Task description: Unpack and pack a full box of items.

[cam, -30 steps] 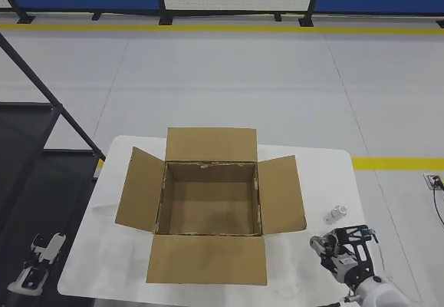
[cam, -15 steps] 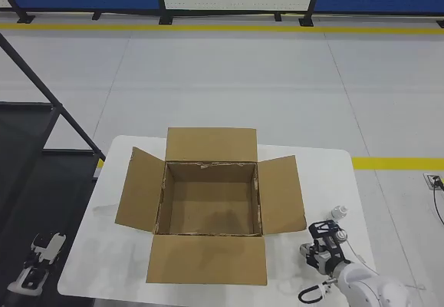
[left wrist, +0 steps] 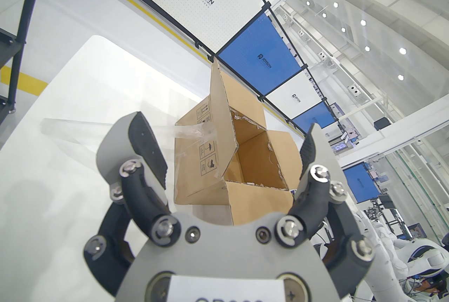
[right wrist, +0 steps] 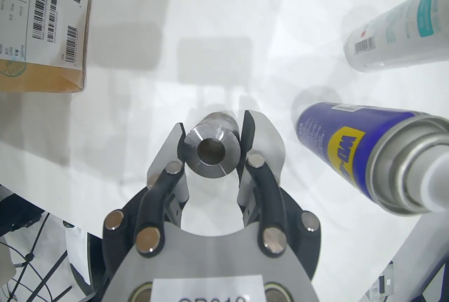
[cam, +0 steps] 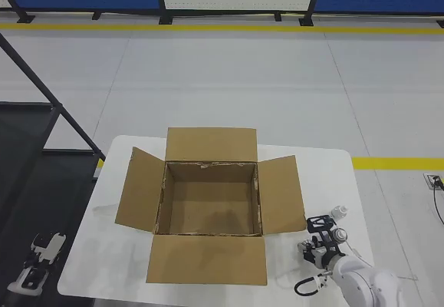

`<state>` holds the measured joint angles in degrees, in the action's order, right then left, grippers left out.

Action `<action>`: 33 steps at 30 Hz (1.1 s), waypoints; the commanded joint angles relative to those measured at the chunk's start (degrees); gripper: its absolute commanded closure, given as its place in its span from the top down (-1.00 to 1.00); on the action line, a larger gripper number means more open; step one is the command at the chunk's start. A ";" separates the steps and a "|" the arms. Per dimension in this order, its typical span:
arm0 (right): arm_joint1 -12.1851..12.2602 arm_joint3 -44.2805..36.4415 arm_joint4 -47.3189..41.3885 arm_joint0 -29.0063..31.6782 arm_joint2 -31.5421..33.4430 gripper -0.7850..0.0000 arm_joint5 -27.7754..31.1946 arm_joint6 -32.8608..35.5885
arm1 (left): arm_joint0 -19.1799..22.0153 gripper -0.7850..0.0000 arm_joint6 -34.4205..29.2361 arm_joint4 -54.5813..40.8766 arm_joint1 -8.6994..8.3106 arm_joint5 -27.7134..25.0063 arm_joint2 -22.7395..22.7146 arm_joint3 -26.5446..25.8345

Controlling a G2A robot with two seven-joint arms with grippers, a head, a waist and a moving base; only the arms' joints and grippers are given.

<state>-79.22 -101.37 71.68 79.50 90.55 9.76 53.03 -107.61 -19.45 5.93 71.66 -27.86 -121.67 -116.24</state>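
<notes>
Cardboard box (cam: 210,207) sits mid-frame on the white table (cam: 325,173), all four flaps folded out, floor in plain sight. Right tool (right wrist: 213,136) is lower right in the top view, over the narrow table strip between the box's right flap and the table's right edge. It is open around a metal cylinder (right wrist: 211,151). Blue spray can (right wrist: 347,145) and white bottle (right wrist: 393,37) stand just beside it, apart from each other. Left tool (left wrist: 228,145) is released, fingers wide apart, pointed at the box across open table.
</notes>
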 commanded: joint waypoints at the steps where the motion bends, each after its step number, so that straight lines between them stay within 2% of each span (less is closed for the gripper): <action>1: 0.09 -1.13 -0.97 0.59 0.18 0.25 0.24 -0.95 | 0.00 1.00 0.00 0.00 0.00 0.00 0.00 0.00; 3: 0.24 -2.60 -1.32 1.50 0.44 0.36 0.50 -1.59 | 0.00 1.00 0.00 0.00 0.00 0.00 0.00 0.00; 5: 0.29 -4.68 -3.11 2.36 0.62 0.23 0.90 -3.65 | 0.00 1.00 0.00 0.00 0.00 0.00 0.00 0.00; 7: 0.41 -5.96 -5.13 3.40 0.97 0.00 2.47 -5.91 | 0.00 1.00 0.00 0.00 0.00 0.00 0.00 0.00; 9: 0.51 -6.19 -6.78 3.82 0.98 -0.09 3.81 -7.62 | 0.00 1.00 0.00 0.00 0.00 0.00 0.00 0.00; 19: 0.62 1.80 -12.65 -0.12 -2.95 -0.36 7.41 -14.85 | 0.00 1.00 0.00 0.00 0.00 0.00 0.00 0.00; 23: 0.69 3.38 -13.94 -0.36 -4.21 -0.82 9.36 -18.66 | 0.00 1.00 0.00 0.00 0.00 0.00 0.00 0.00; 25: 0.79 3.90 -14.78 -0.39 -4.72 -0.98 10.86 -19.59 | 0.00 1.00 0.00 0.00 0.00 0.00 0.00 0.00; 33: 1.11 4.90 -14.97 -1.11 -7.43 -1.00 13.26 -22.05 | 0.00 1.00 0.00 0.00 0.00 0.00 0.00 0.00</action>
<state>-78.14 -96.58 56.53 78.46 83.32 23.08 31.47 -107.61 -19.45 5.93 71.66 -27.86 -121.67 -116.24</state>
